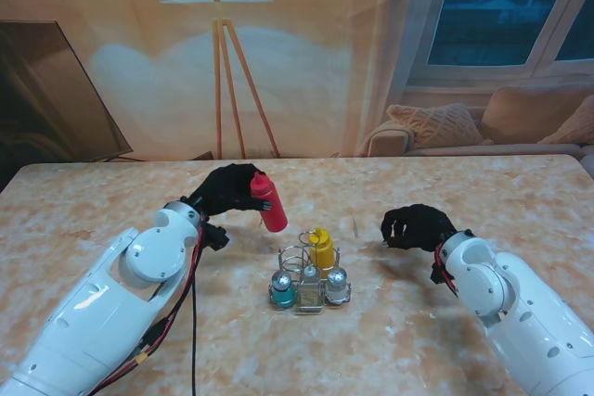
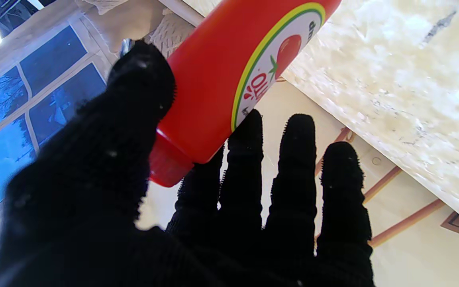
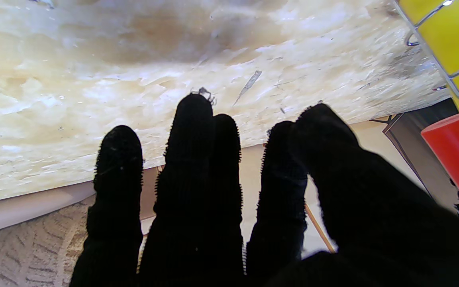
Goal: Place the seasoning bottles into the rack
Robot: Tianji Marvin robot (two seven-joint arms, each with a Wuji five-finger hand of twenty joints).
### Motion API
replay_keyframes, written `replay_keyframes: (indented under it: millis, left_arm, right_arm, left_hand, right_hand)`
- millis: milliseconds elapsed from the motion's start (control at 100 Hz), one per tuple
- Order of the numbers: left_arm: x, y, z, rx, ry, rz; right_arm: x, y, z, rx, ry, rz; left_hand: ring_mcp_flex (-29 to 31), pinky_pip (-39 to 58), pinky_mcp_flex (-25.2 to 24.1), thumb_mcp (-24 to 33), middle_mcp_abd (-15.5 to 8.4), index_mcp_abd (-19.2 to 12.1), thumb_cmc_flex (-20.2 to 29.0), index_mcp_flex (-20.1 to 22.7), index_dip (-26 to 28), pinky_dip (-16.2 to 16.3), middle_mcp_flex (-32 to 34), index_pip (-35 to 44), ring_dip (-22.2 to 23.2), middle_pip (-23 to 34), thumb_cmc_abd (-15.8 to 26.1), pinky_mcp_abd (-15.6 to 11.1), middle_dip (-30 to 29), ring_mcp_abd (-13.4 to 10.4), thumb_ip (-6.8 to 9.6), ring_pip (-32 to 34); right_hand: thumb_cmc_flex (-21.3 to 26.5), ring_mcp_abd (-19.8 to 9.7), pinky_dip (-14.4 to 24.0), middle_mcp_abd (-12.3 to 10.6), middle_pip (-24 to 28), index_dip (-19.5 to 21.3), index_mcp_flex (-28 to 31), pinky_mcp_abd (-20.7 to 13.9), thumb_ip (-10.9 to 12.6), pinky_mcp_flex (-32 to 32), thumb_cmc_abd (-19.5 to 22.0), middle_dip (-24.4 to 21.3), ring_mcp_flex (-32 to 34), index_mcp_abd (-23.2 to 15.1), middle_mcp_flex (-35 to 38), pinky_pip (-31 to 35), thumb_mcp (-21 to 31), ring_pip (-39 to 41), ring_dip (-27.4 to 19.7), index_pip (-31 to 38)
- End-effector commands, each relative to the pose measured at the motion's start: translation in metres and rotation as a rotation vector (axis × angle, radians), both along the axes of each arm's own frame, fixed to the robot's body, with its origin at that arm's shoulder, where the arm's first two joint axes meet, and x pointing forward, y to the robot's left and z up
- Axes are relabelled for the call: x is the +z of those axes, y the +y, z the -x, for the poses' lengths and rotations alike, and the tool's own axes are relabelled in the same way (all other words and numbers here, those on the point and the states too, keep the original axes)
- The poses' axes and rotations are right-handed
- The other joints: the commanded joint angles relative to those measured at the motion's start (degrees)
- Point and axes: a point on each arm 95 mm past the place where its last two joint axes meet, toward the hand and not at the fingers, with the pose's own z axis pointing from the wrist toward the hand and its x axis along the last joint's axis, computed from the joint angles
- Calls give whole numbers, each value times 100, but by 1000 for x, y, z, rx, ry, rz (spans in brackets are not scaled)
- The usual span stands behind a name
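The left hand (image 1: pixel 225 190) grips the red ketchup bottle (image 1: pixel 268 202), tilted, held off the table (image 1: pixel 390 340) just beyond the wire rack (image 1: pixel 307 277); the yellow bottle (image 1: pixel 322 249) already stands inside; the right hand (image 1: pixel 416 227) rests empty, fingers loosely spread, right of the rack.

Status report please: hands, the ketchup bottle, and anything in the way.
Left robot hand shut on ketchup, lifted, tilted. Right robot hand empty, fingers apart. Rack holds mustard and two shakers; nothing blocking its empty ring.

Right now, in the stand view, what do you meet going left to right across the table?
Left robot hand → red ketchup bottle it holds → wire rack with the yellow bottle → right robot hand.
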Motion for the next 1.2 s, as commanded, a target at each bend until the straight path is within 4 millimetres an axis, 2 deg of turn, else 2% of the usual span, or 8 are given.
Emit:
replay_keyframes:
  millis: [0, 490, 770, 1190]
  left_arm:
    - [0, -6, 6, -32, 17, 8]
    - [-6, -17, 24, -132, 64, 5]
    - [-10, -23, 27, -157, 89, 1]
    - [-1, -29, 31, -187, 78, 10]
  right_arm:
    - [-6, 3, 3, 11, 24, 0]
    - [-6, 3, 4, 12, 25, 1]
    - [-7, 4, 4, 12, 30, 1]
    - [-7, 3, 3, 11, 30, 0]
  left_hand:
    - [162, 13, -7, 489, -145, -577, 647, 929, 247, -16, 301, 1562, 157, 111, 503, -183, 154, -146, 194, 114]
    - [154, -29, -51, 476, -128, -555, 656, 938, 277, -74, 311, 1551, 150, 95, 517, -143, 177, -127, 186, 88]
    - [149, -49, -68, 467, -127, -547, 657, 942, 300, -100, 313, 1544, 152, 95, 523, -130, 190, -114, 186, 81]
    - [141, -49, -78, 456, -131, -551, 653, 923, 319, -116, 301, 1537, 157, 92, 544, -134, 201, -124, 187, 78]
  right_hand:
    - [58, -64, 27, -105, 15, -18, 82, 78, -10, -53, -7, 166, 47, -145, 59, 32, -18, 55, 87, 59]
    - [56, -70, 28, -112, 11, -13, 85, 83, -6, -56, 2, 163, 43, -147, 60, 30, -25, 55, 88, 59]
    - [60, -68, 30, -116, 16, -16, 82, 88, -8, -52, -7, 166, 46, -146, 66, 34, -22, 56, 87, 54]
    - [60, -70, 29, -119, 12, -14, 87, 86, -8, -60, -2, 164, 47, -148, 65, 30, -21, 57, 87, 55]
